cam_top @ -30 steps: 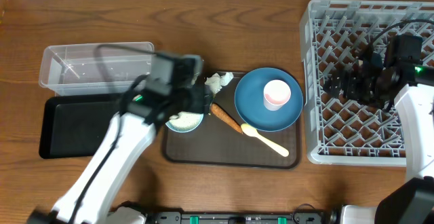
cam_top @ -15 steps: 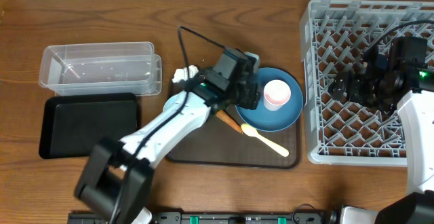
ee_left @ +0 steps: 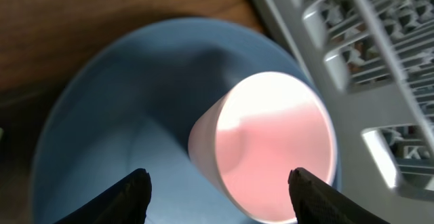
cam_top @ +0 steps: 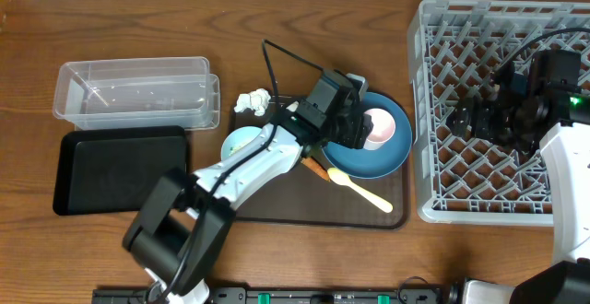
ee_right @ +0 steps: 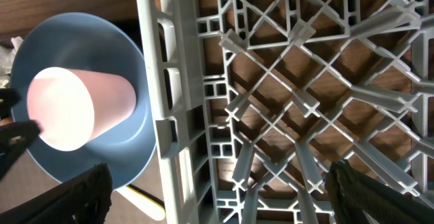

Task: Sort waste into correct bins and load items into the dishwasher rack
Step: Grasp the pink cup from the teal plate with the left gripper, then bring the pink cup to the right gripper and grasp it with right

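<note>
Since a second ago my left arm has swung off the small light blue cup [cam_top: 241,143] at the left end of the brown tray [cam_top: 277,203] and across to the dark blue plate [cam_top: 392,152]. In the last half second it edged a little further right; nothing else on the table has shifted. My right arm has stayed put over the dishwasher rack [cam_top: 442,28]. The left gripper [ee_left: 218,190] is partly spread and holds nothing. In the left wrist view its two fingers [ee_left: 139,187] straddle the pink cup [ee_left: 271,146], the left one clear of it. The right one overlaps the rim, and I cannot tell whether it touches. The cup sits on the plate with its mouth toward that camera, just ahead of the fingertips and nearer the right finger. The right gripper [ee_right: 217,183] is as wide as it goes, empty, hanging above the rack's lattice beside its left wall. The pale yellow spoon [cam_top: 364,192] and carrot piece [cam_top: 313,168] lie on the tray below the left gripper. A tissue wad [cam_top: 252,101] lies on the tray's upper left corner.
</note>
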